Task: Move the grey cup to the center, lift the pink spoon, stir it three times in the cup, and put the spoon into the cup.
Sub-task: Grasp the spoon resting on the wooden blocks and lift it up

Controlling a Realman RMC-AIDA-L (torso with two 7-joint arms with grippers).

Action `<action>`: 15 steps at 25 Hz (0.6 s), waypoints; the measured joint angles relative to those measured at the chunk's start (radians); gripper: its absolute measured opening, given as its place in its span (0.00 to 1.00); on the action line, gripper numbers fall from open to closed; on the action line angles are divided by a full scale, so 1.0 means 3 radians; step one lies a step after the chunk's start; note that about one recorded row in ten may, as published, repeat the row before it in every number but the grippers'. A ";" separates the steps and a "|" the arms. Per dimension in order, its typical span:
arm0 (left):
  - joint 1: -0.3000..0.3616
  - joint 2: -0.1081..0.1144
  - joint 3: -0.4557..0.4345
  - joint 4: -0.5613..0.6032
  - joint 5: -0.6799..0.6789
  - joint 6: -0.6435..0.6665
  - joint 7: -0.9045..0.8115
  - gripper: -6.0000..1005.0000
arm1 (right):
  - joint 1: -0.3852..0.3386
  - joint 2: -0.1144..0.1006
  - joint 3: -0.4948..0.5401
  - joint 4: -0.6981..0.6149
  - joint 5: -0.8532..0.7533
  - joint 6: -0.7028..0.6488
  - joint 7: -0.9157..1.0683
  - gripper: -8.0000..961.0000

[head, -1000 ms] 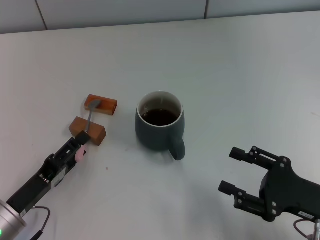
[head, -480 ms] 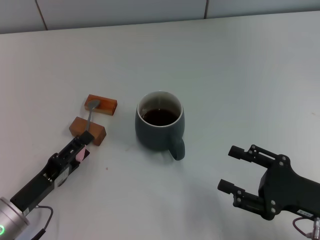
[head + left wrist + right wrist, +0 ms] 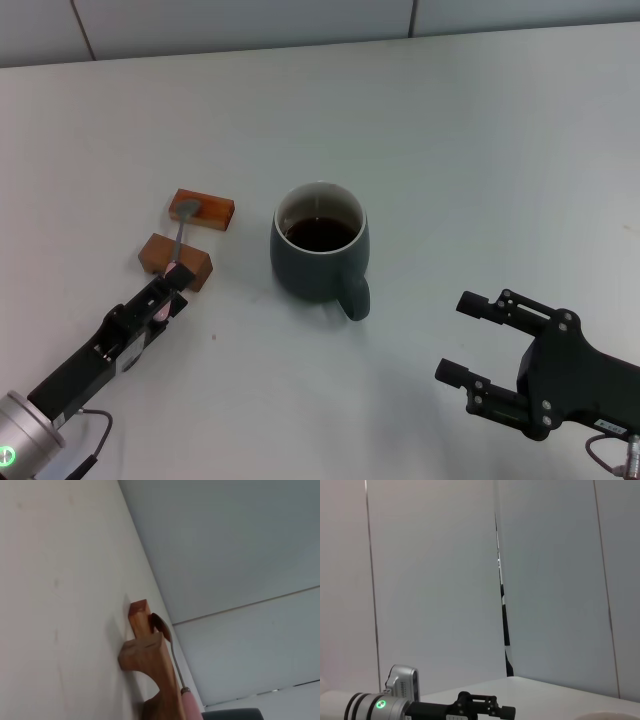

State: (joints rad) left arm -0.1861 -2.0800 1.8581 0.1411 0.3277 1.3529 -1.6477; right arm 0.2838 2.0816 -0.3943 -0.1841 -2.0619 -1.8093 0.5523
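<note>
The slim spoon with a pale pink handle [image 3: 180, 244] lies across two brown wooden blocks [image 3: 176, 262]. The left gripper [image 3: 172, 287] has its fingers around the handle's end; they are open and do not squeeze it. The dark grey ceramic cup [image 3: 319, 254] stands well beyond those fingers. The right gripper [image 3: 466, 340] waits with fingers spread wide, the cup's handle nearest it.

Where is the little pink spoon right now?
In the head view, the slim pink-handled metal spoon lies on the robot's left, across two brown wooden blocks beside the dark grey ceramic mug, with the left gripper at its handle.
</note>
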 joint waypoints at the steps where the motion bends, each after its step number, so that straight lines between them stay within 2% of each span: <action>1: 0.0000 0.0000 0.0000 0.0000 0.0000 0.0000 0.0000 0.84 | 0.0000 0.0000 0.0000 0.0000 -0.0001 -0.0001 0.0000 0.74; 2: 0.0009 0.0000 0.0000 0.0019 -0.0002 0.0000 -0.0002 0.84 | 0.0000 0.0000 0.0000 0.0000 -0.0001 -0.0002 0.0000 0.74; 9: 0.0015 0.0000 0.0002 0.0039 0.0002 0.0000 -0.0019 0.67 | 0.0000 0.0000 -0.0004 0.0000 -0.0004 0.0002 0.0000 0.74; 12: 0.0021 0.0000 0.0008 0.0038 0.0005 -0.0012 -0.0044 0.62 | 0.0000 0.0000 -0.0005 0.0000 -0.0004 0.0006 0.0004 0.74; 15: 0.0018 0.0000 0.0019 0.0038 0.0007 -0.0045 -0.0048 0.62 | 0.0000 0.0000 -0.0005 0.0000 -0.0004 0.0007 0.0005 0.74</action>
State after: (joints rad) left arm -0.1808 -2.0800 1.8640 0.1524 0.3297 1.3396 -1.6621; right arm 0.2838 2.0816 -0.3958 -0.1841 -2.0632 -1.8072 0.5537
